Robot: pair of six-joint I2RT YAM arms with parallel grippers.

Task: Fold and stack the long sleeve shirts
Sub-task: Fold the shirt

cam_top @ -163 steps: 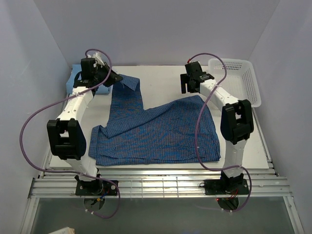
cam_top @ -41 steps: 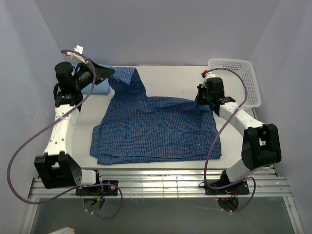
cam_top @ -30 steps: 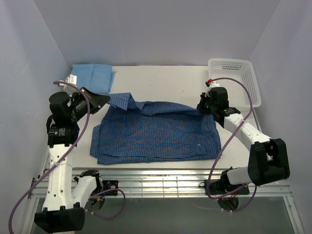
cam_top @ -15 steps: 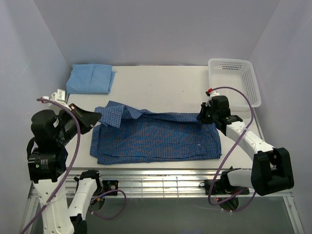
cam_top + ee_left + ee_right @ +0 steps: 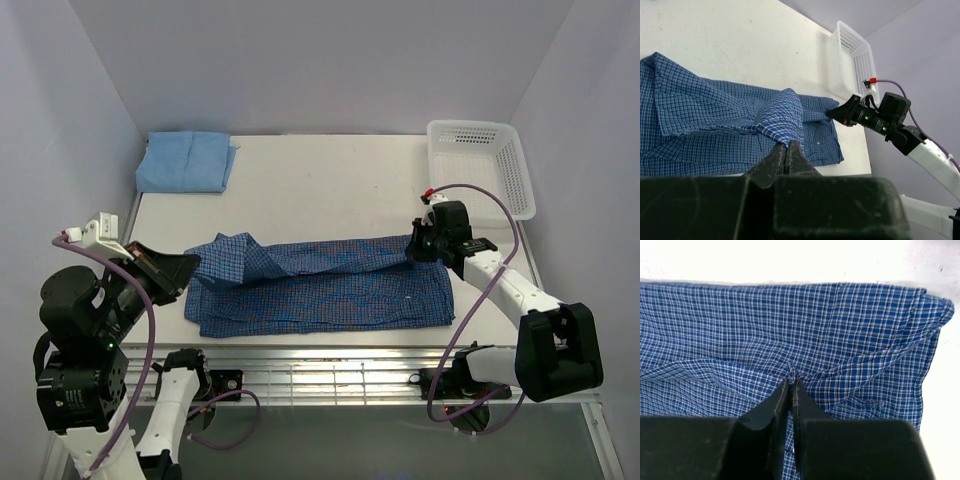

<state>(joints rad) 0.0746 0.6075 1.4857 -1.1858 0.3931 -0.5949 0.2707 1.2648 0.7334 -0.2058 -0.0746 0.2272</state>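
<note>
The dark blue checked shirt lies as a long band near the table's front edge, its far half drawn over the near half. My left gripper is shut on the raised fold at the shirt's left end; in the left wrist view the closed tips pinch a peak of checked cloth. My right gripper is shut on the fold's right end, and its tips hold a small tuft of the shirt. The plain light blue shirt lies folded at the back left corner.
A white mesh basket stands at the back right, also seen in the left wrist view as the basket. The white table shows bare behind the shirt. Purple cables loop off both arms. The metal rail runs along the front.
Both grippers have carried the shirt's far edge toward the front, folding it over the near half. The left arm swung from the back left down to the front left.
</note>
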